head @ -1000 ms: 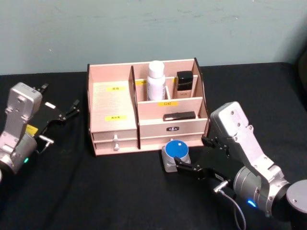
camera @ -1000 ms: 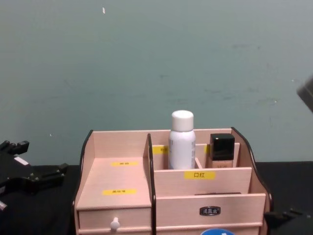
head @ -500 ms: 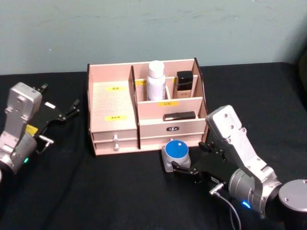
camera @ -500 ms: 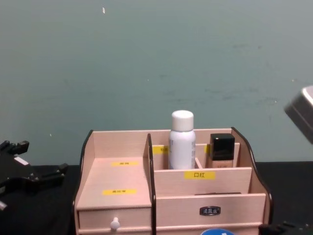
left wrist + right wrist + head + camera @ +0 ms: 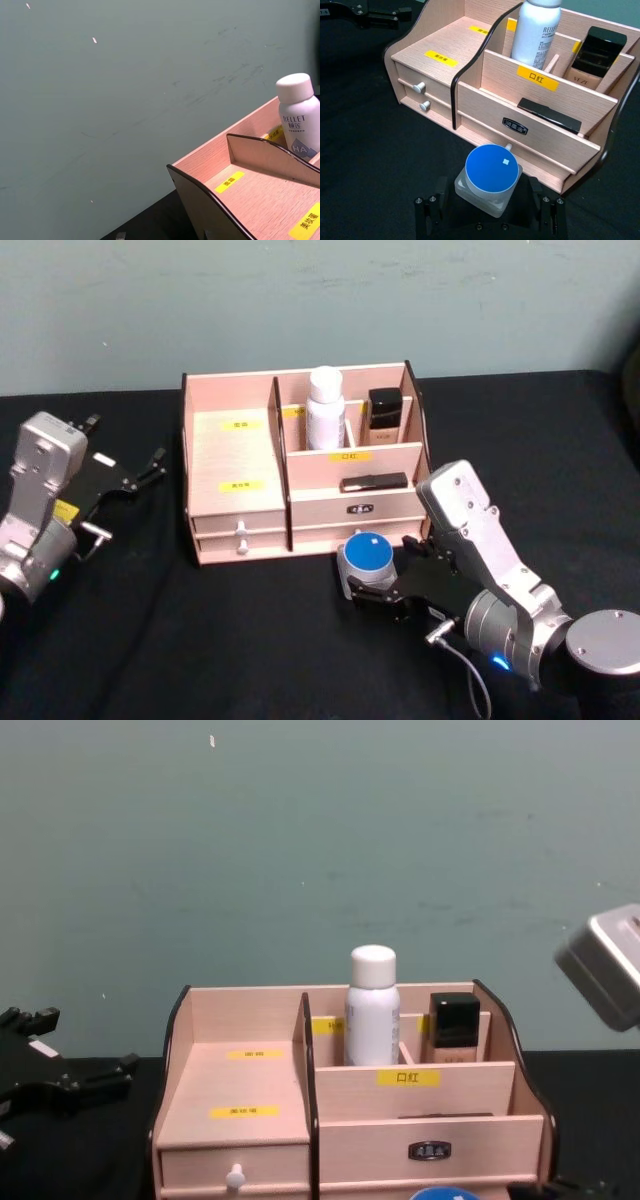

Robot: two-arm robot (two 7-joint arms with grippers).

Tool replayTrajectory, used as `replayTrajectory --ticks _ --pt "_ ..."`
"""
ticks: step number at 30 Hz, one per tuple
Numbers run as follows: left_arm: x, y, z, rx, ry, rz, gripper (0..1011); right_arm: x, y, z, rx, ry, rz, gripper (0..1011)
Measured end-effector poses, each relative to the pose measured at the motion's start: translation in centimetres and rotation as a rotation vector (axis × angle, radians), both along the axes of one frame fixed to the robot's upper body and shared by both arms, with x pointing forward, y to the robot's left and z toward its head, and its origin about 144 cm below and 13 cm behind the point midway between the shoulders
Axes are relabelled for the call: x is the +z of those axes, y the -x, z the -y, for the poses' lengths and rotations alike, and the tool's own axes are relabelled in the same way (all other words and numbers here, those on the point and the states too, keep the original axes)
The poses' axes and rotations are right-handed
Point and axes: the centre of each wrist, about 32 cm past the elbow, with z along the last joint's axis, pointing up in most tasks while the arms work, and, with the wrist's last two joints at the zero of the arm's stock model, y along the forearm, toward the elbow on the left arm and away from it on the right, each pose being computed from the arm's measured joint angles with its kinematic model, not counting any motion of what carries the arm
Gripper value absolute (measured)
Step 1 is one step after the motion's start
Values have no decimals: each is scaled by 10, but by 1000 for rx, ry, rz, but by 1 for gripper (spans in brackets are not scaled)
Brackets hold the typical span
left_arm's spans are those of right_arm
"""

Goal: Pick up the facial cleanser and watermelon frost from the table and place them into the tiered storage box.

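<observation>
The facial cleanser (image 5: 325,406) stands upright in a back compartment of the tiered storage box (image 5: 235,455), and it also appears as the white bottle (image 5: 299,118) in the left wrist view. On the black table in front of the box's drawers sits the watermelon frost (image 5: 367,558), a clear jar with a blue lid (image 5: 490,176). My right gripper (image 5: 382,571) is open and low on the table. Its two fingers (image 5: 429,210) straddle the jar, with a gap on each side. My left gripper (image 5: 125,448) is open and parked to the left of the box.
A beige bottle with a square black cap (image 5: 385,410) stands beside the cleanser. A flat black item (image 5: 373,481) lies in the middle tier. Two drawer knobs (image 5: 422,96) face the front. A teal wall rises close behind the box.
My right gripper has slid left and closer to the box, so its fingers now flank the jar. The jar, the cleanser and the left arm have not moved.
</observation>
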Motion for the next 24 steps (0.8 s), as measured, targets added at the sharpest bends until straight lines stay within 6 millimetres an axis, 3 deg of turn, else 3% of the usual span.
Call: replayTrajectory --ticks 24 --pt "0 0 0 0 0 0 1009 -13 -21 -3 18 -9 1 1000"
